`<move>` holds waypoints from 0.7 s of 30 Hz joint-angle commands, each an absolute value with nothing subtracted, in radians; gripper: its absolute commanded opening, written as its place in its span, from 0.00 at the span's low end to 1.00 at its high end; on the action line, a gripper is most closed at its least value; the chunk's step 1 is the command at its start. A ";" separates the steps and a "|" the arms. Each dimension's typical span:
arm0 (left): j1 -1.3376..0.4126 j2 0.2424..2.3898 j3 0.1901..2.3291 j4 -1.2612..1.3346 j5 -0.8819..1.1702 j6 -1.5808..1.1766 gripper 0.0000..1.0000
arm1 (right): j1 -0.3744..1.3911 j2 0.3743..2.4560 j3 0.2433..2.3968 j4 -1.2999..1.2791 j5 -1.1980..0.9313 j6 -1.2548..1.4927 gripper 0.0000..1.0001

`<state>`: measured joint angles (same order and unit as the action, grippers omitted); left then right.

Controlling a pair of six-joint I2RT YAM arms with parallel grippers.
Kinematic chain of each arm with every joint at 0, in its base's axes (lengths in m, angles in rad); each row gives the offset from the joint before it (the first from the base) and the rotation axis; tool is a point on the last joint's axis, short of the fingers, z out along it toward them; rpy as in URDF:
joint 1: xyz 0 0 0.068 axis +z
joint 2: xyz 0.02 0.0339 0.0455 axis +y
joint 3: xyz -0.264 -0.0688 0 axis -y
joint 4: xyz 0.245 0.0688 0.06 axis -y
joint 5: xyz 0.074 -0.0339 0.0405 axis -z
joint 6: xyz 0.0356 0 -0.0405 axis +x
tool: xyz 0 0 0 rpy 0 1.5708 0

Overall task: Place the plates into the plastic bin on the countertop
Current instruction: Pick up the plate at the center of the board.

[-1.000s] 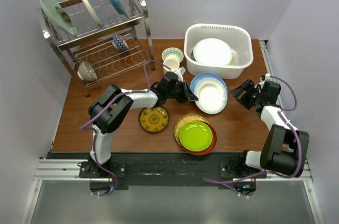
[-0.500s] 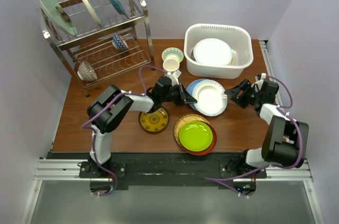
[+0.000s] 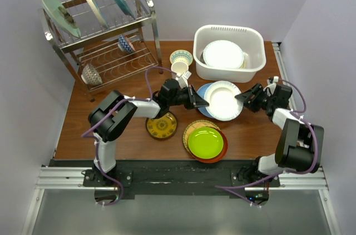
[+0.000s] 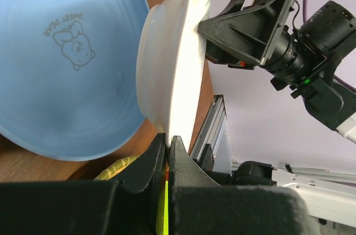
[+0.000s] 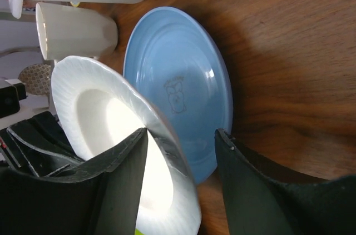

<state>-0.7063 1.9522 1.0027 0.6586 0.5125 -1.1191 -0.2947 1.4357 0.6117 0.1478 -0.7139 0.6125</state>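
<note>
A white plate (image 3: 223, 100) hangs tilted above a blue plate (image 3: 203, 90) on the countertop (image 3: 111, 129). My left gripper (image 3: 198, 101) is shut on its left rim; the left wrist view shows the white plate (image 4: 186, 63) edge-on between the pinched tips of the left gripper (image 4: 168, 141). My right gripper (image 3: 245, 98) stands open around the right rim. In the right wrist view, the right gripper (image 5: 182, 135) has one finger against the white plate (image 5: 105, 124) and the other clear of it, at the blue plate's outer edge. The plastic bin (image 3: 222, 73) behind holds white plates (image 3: 222, 54).
A lime green plate (image 3: 205, 141) tops a red-orange and a yellow woven one at the front. A yellow patterned plate (image 3: 162, 125) lies left of them. A cup (image 3: 179, 68) and small bowl (image 3: 181, 56) stand beside the bin. The wire dish rack (image 3: 100, 40) fills the back left.
The left gripper has raised and tilted the white plate and carried it slightly right. The right gripper has moved left onto the plate's right rim, its jaws narrowing.
</note>
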 commanded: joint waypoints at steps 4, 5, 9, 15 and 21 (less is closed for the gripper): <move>-0.704 1.907 1.015 0.854 0.568 -1.154 0.00 | -0.298 1.439 0.575 0.301 -0.819 0.673 0.21; -0.703 1.911 1.017 0.854 0.571 -1.152 0.00 | -0.296 1.439 0.574 0.316 -0.828 0.678 0.12; -0.701 1.916 1.020 0.853 0.581 -1.146 0.00 | -0.296 1.427 0.568 0.324 -0.827 0.680 0.00; -0.699 1.890 1.028 0.737 0.563 -1.069 0.46 | -0.296 1.405 0.563 0.327 -0.822 0.693 0.00; -0.699 1.824 1.046 0.510 0.460 -0.936 0.67 | -0.296 1.381 0.549 0.368 -0.839 0.738 0.00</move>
